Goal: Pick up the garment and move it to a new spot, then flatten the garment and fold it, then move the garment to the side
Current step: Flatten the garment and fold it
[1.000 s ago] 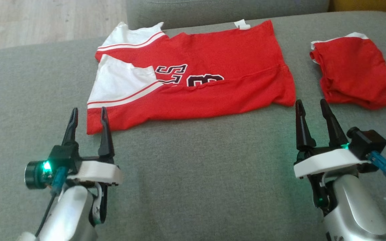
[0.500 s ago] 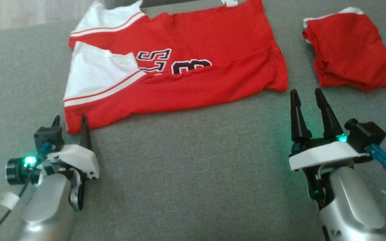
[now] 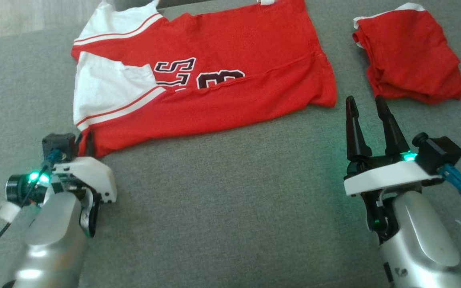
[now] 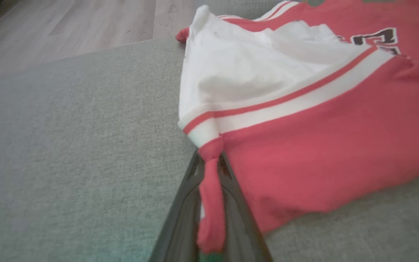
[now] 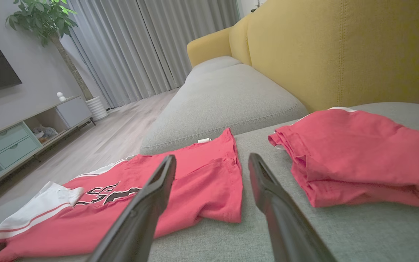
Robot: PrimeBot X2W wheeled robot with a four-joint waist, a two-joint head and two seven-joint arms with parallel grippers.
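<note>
**Change of state.** The left gripper (image 3: 84, 142) has closed within the last second. Earlier its fingers stood apart at the near-left corner of the jersey (image 3: 222, 92); now they are clenched on that corner. The left wrist view confirms the grasp: a bunched strip of red hem sits between the two dark fingers, just below the striped white sleeve cuff.

**Unchanged.** The right gripper (image 3: 363, 100) stays released, fingers apart, just short of the jersey's near-right corner and not touching it. The jersey's shift up and to the left in the head view is a camera movement, not a movement of the cloth.

**Position of the work.** The jersey lies spread on the grey sofa cushion (image 3: 230, 208), white sleeves toward the robot's left, with its near edge lapped over the lower part of the numerals. No part appears lifted yet.

**Consequence for the task.** One grip point is secured and the second is pending. The likely next requirement is a right-hand grasp on the near-right corner — pulling from the left alone would probably drag and crease the cloth. A folded red garment (image 3: 410, 60) lies close to the right fingers and should not be caught.
</note>
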